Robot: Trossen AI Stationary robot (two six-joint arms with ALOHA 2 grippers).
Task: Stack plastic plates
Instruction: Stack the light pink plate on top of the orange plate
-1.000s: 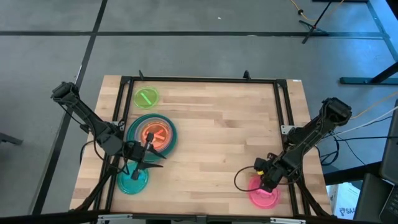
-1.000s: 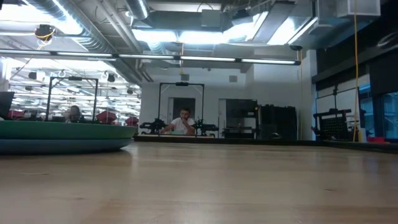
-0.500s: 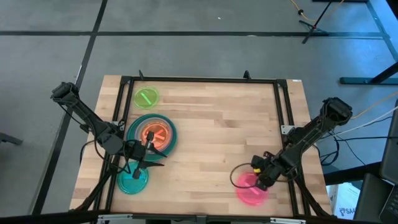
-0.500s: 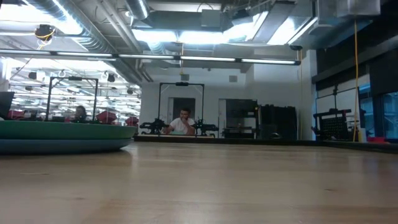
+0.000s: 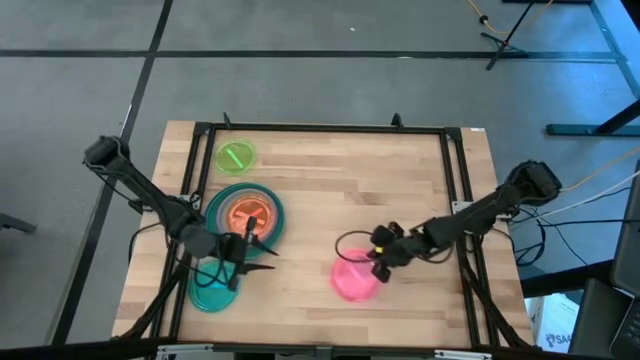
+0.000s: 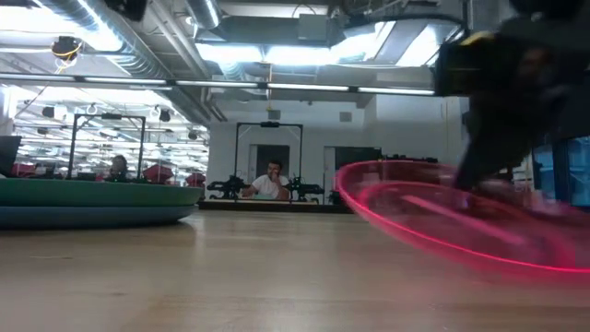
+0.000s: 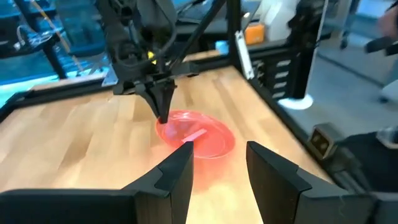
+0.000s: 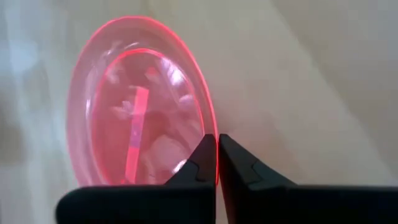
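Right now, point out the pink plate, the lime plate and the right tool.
pink plate (image 5: 352, 279), high view, centre of the plate.
lime plate (image 5: 235, 157), high view, centre of the plate.
right tool (image 5: 379, 270), high view, fingertips on the pink rim.

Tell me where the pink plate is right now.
In the high view the pink plate sits right of the table's centre, toward the near edge, its rim pinched by the right gripper, well clear of the plate stack at left.

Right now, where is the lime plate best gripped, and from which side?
Pinch the lime plate at its thin raised rim, probably coming from above on the side toward the table's middle, away from the frame rail. It lies flat and alone, so only the rim offers the fingers a hold.
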